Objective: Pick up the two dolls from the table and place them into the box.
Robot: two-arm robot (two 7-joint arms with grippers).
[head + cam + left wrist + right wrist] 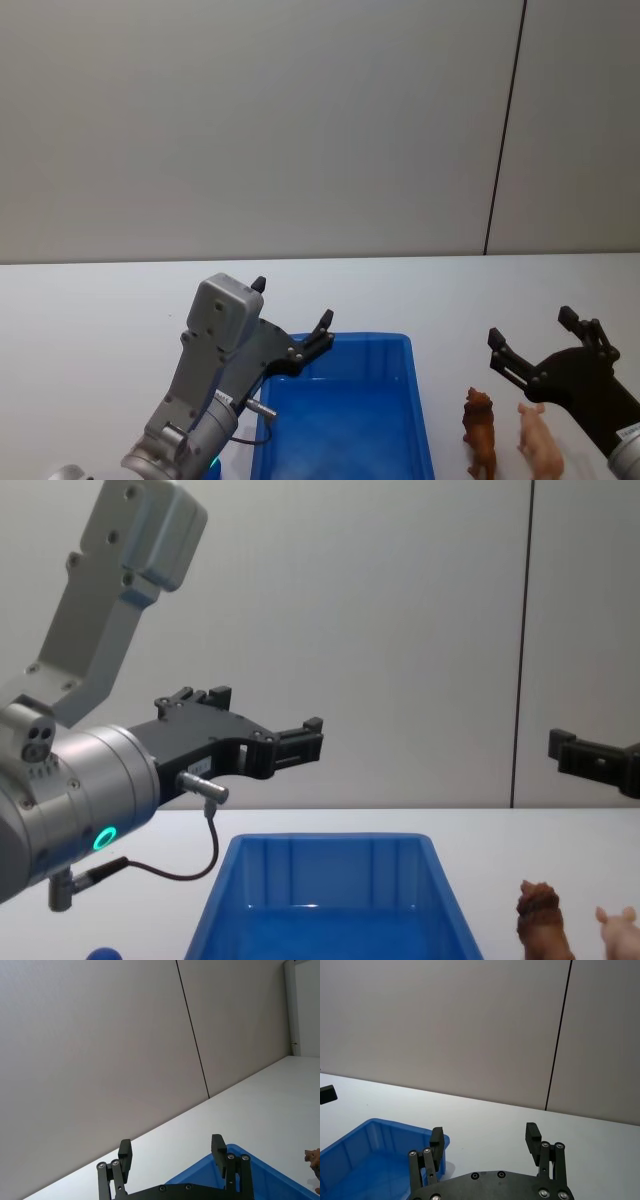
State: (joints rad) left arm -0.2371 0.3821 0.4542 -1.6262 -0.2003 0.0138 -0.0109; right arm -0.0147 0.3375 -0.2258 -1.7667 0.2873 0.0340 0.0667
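The right gripper point(530, 330) is held up in the air over the right side of the tabletop point(100, 300). It is wide open, and nothing is held between its black fingers. Just below and in front of it, the two dolls are seen standing side by side. The brown doll point(480, 430) is placed just beside the right wall of the box point(415, 400). The pink doll point(538, 440) is found on its other side, a little apart from it.

The left gripper point(292, 303) is raised over the far left corner of the box. It is opened wide too, and nothing is carried in it.

The job is judged to be at its very start. No doll has been picked up yet, and the box is seen to be empty. Both dolls are left to be grabbed, lifted over the wall and put inside.

The brown doll is covered in a rough, shaggy coat. The pink doll looks smooth and is shaped like a little pig. The box is made of shiny, bright blue plastic, with a long shape and sloped, ribbed walls. The tabletop is flat, white and smooth.
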